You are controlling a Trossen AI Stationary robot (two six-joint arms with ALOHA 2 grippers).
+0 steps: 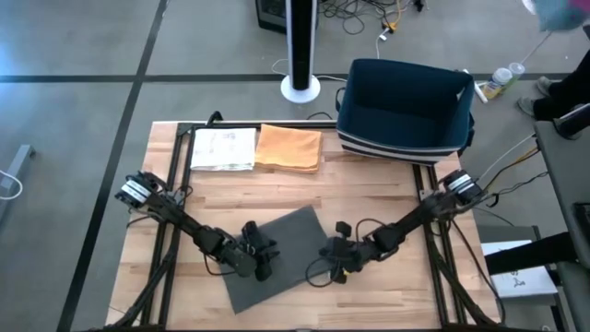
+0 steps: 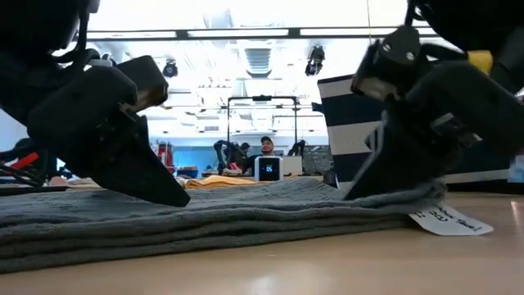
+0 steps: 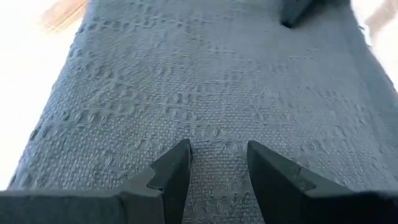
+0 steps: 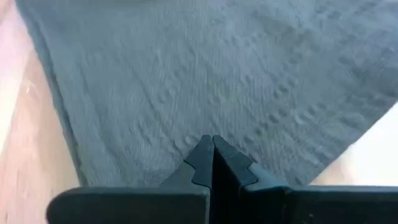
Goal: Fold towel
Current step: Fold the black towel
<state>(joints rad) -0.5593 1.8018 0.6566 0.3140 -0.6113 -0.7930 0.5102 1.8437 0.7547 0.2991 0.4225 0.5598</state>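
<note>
A dark grey towel [image 1: 281, 251] lies folded in several layers [image 2: 246, 220] on the wooden table, turned at an angle. My left gripper [image 3: 217, 149] stands open at the towel's left side [image 1: 263, 264], slanting down, its fingers apart just over the weave. My right gripper [image 4: 212, 142] is shut at the towel's right near corner [image 1: 336, 269], also slanting down. A white tag [image 2: 450, 221] sticks out from under that corner. My left gripper's fingertip [image 2: 178, 199] comes down to the towel's top layer [image 3: 217, 124] in the low view, slanting from the table's left; whether it touches I cannot tell. My right gripper's shut tips [image 2: 350, 193] meet the towel's top surface near its right corner [image 4: 214, 118], slanting down from the table's right. The towel lies flat under them.
At the table's far edge lie an orange cloth [image 1: 289, 148] and a white sheet [image 1: 223, 148]. A dark blue bin [image 1: 406, 109] stands at the far right. A person [image 2: 266, 146] shows far back in the room. Bare wood lies near and right of the towel.
</note>
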